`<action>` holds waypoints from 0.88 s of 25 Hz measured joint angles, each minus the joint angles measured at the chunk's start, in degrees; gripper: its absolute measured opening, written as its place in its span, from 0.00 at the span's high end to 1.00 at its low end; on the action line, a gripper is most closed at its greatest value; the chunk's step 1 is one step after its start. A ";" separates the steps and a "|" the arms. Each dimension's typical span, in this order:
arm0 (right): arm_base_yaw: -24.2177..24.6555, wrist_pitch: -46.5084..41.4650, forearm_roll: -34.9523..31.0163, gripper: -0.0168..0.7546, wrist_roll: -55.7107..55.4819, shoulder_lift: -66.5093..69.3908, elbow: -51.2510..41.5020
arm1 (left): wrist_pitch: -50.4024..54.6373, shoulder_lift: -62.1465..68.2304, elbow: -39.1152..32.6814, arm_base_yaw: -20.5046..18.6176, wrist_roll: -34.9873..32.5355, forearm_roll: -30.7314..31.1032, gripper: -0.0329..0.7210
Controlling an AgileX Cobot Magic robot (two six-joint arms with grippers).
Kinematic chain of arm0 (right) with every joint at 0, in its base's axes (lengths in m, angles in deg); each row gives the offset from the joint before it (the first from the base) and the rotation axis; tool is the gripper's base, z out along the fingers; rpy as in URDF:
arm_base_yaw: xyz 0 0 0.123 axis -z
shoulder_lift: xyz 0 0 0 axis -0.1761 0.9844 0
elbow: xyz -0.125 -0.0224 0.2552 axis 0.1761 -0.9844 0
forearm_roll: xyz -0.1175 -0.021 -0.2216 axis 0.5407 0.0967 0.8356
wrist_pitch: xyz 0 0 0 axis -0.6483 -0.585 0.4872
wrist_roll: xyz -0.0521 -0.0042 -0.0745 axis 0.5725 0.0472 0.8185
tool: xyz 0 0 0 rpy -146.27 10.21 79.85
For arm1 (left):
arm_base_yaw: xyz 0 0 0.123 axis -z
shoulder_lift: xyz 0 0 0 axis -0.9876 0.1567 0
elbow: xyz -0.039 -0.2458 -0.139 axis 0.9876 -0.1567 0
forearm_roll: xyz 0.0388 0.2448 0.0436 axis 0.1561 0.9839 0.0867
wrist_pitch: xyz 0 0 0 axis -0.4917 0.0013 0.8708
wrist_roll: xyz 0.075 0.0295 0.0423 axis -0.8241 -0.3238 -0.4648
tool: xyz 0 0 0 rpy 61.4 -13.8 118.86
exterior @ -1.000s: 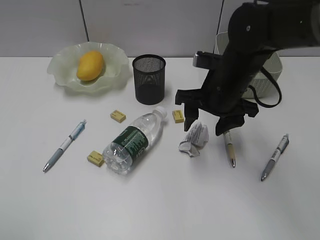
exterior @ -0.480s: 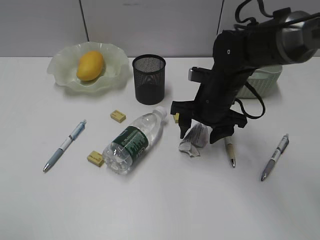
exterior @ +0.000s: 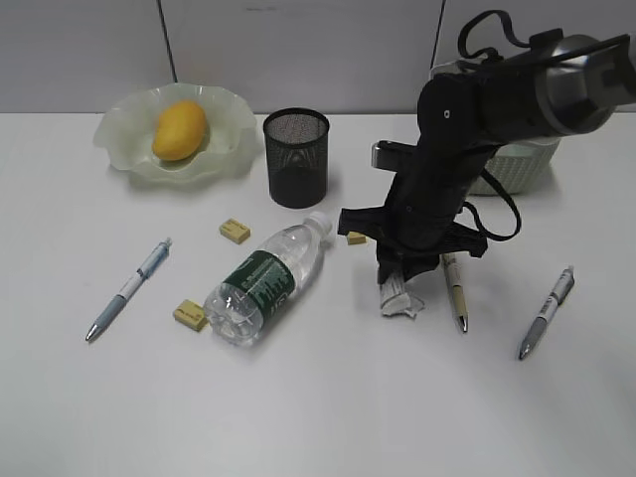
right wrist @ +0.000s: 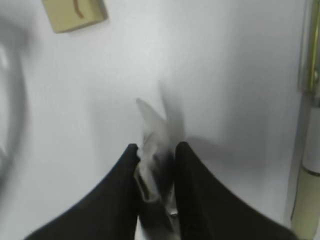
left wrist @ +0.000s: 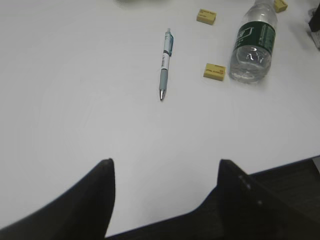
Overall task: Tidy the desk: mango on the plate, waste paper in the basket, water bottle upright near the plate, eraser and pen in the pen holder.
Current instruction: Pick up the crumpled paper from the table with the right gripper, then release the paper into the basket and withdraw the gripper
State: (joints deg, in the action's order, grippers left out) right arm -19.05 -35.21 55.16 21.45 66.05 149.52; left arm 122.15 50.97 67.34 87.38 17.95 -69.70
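My right gripper [exterior: 405, 270] is shut on the waste paper [exterior: 398, 297], pinched between its fingers low over the desk [exterior: 318, 397]; the right wrist view shows the paper [right wrist: 159, 130] squeezed between the jaws [right wrist: 156, 150]. The mango [exterior: 180, 130] lies on the plate [exterior: 119, 129]. The water bottle [exterior: 266, 280] lies on its side mid-desk. The pen holder [exterior: 296, 157] stands behind it. The basket [exterior: 517, 164] is behind my right arm, mostly hidden. Three yellow erasers [exterior: 235, 231] [exterior: 189, 315] [exterior: 356, 238] and three pens [exterior: 129, 289] [exterior: 455, 290] [exterior: 547, 311] lie about. My left gripper [left wrist: 165, 162] is open and empty.
In the left wrist view a pen [left wrist: 165, 62], three erasers [left wrist: 214, 71] [left wrist: 206, 15] and the bottle [left wrist: 254, 42] lie ahead, with the desk's near edge at the lower right. A grey partition wall runs behind the desk.
My right gripper came down over the waste paper and closed on it; the paper is now squeezed narrow and shifted slightly right and nearer. The left arm shows no change.
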 joint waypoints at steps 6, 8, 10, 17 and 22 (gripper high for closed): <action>0.00 -4.61 0.05 0.86 5.28 0.00 4.12 | 0.00 0.00 0.00 0.00 0.00 0.00 0.31; 0.00 -6.81 0.05 0.88 7.19 0.00 6.24 | 0.00 0.00 0.00 0.00 0.00 0.00 0.31; 0.00 -9.45 0.11 0.90 9.41 0.00 8.81 | 0.00 0.00 0.00 0.00 0.00 0.00 0.31; 0.00 -17.51 1.86 0.90 14.83 0.00 19.15 | 0.00 0.00 0.00 0.00 0.00 0.00 0.31; 0.00 -21.59 9.19 0.91 15.46 0.00 28.13 | 0.00 0.00 0.00 0.00 0.00 0.00 0.31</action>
State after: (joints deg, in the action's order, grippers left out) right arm -19.05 -56.80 64.34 36.91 66.05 177.65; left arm 122.15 50.97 67.34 87.38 17.95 -69.70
